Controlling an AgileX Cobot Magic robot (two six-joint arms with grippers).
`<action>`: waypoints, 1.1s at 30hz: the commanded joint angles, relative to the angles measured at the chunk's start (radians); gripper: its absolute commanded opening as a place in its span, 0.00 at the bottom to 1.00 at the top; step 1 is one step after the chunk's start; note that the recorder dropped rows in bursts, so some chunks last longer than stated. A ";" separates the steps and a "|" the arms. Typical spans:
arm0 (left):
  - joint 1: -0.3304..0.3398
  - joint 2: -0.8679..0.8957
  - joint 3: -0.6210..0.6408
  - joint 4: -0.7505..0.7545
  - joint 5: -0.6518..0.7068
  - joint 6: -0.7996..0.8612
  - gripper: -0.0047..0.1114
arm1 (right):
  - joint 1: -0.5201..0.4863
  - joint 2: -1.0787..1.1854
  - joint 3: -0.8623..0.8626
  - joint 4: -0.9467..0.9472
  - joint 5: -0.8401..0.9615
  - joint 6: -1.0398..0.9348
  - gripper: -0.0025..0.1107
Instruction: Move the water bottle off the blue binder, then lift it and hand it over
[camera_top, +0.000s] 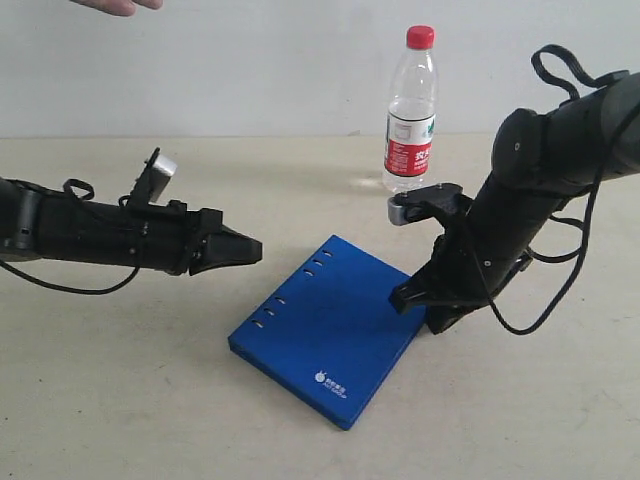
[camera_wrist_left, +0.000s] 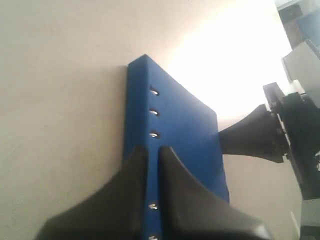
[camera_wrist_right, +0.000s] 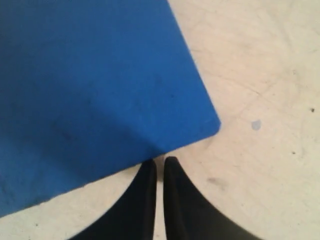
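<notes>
Left gripper (camera_top: 247, 248) reaches out level, jaws pressed together; right gripper (camera_top: 436, 320) points steeply down, jaws together.

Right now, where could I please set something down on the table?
The pale table is bare at front left, below the left gripper and beside the flat deep-blue binder, and at front right. It is crowded between the clear, red-capped plastic water bottle and the right gripper at the binder's right edge.
</notes>
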 joint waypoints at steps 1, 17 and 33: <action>0.007 -0.001 0.003 0.053 -0.002 0.014 0.08 | 0.000 -0.008 0.005 -0.008 -0.065 -0.002 0.02; 0.007 -0.001 0.003 0.121 -0.002 0.023 0.08 | 0.000 -0.035 0.005 0.004 -0.475 -0.028 0.02; 0.007 0.000 0.000 0.221 0.014 0.006 0.08 | 0.020 0.098 0.005 0.103 -0.326 -0.060 0.19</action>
